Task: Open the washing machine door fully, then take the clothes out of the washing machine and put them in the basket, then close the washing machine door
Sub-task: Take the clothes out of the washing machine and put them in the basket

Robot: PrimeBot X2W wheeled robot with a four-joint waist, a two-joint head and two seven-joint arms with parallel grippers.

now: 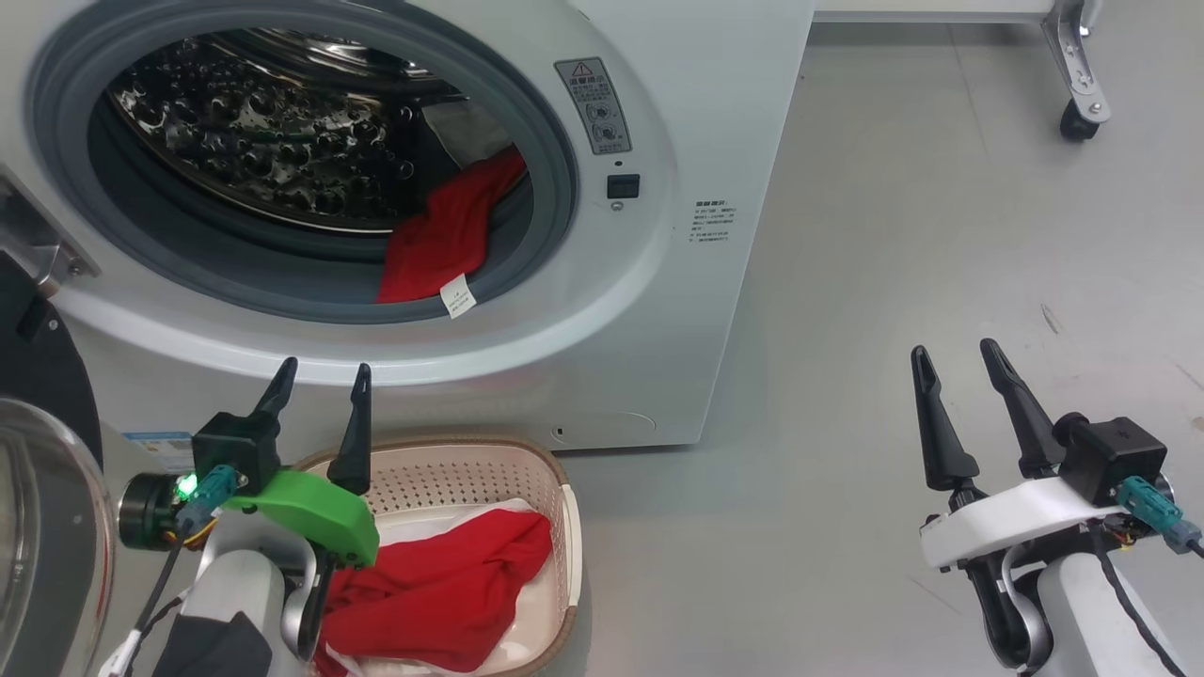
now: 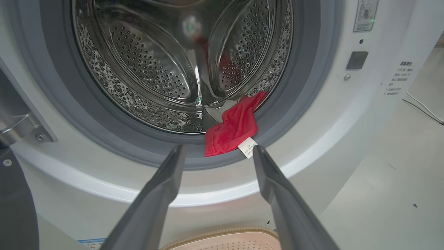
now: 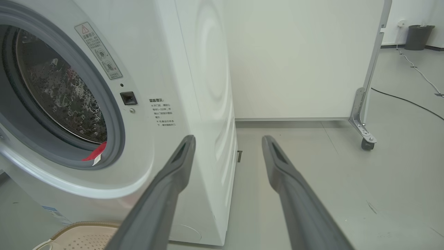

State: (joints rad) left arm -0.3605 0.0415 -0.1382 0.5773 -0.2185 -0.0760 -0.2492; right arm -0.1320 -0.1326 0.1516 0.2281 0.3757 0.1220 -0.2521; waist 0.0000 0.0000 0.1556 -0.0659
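The left gripper (image 1: 324,369) stands wide open and empty, its two fingers spread and pointing up at the mouth of the machine (image 1: 715,113). Its pale forearm rises from the bottom edge of the head view, and the wrist with its green bracket hangs over the near left part of the basket (image 1: 451,475). The basket sits under and just behind this gripper, close against the foot of the machine. It holds a red garment (image 1: 442,583) lying on a white piece (image 1: 531,611). Ahead of the fingers and above them, more red clothes (image 1: 442,240) spill from the drum (image 1: 263,141) over the grey gasket (image 1: 310,282), with a white tag (image 1: 457,296) hanging at their lower edge. In the left wrist view the tag lines up with one fingertip (image 2: 258,149). The head view shows a gap between that finger and the tag. The door (image 1: 38,376) is swung open to the left of this gripper, its glass bowl beside the wrist. The right gripper (image 1: 952,350) is likewise spread wide and grips nothing. Its arm comes up from the lower right, and the fingers tilt up and forward above bare floor (image 1: 894,235), well apart from the clothes. In its wrist view the machine's front corner lies between its fingers.
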